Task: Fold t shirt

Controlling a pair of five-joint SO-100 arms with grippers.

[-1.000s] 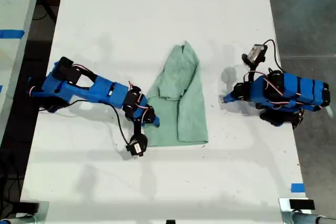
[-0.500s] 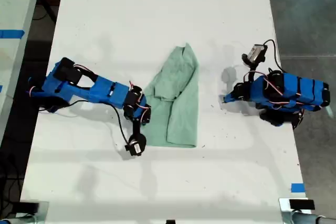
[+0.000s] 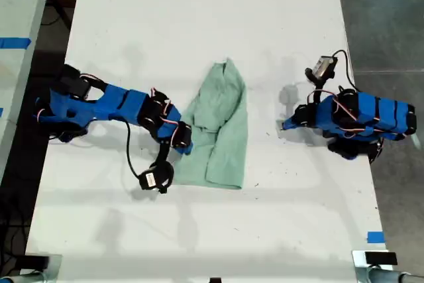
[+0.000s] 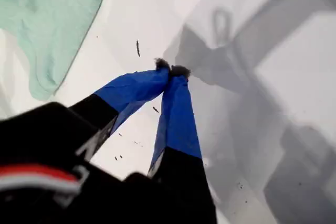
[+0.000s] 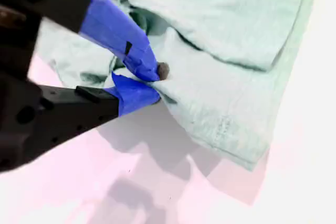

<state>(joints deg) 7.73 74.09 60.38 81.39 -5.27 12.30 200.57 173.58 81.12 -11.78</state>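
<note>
While stretched low over the white table (image 3: pixel 199 18) from the exterior view's left, clamping a fold of the t shirt (image 3: pixel 222 124) with my second gripper (image 3: pixel 185 144). Forearm angled down toward the cloth, elbow bent, base well back at the exterior view's left edge. In the second wrist view, blue fingertips (image 5: pixel 137 92) pressed together on a bunched ridge of the mint-green fabric (image 5: pixel 231 51), so my second gripper (image 5: pixel 152 82) clenched on the cloth. Small black module (image 3: pixel 151 179) hanging on a cable just on the near side of that wrist.

On the exterior view's right, folded up compactly over its base, with my first gripper (image 3: pixel 283 124) pointed at bare table. Jaw tips meeting with nothing between them in the first wrist view, my first gripper (image 4: pixel 172 69) clenched on nothing, the shirt (image 4: pixel 47 19) off to one side and apart from it.

Compared with a second ago: shirt dragged toward the exterior view's left, its near hem now narrower and further from the arm on the exterior view's right; elbow of the pulling arm drawn back, hanging module swung leftward too. No change in the folded arm.

Shirt lying lengthwise between the two arms, wrinkled and partly doubled over, its left edge in the clamp, its right edge near but clear of my first gripper.
</note>
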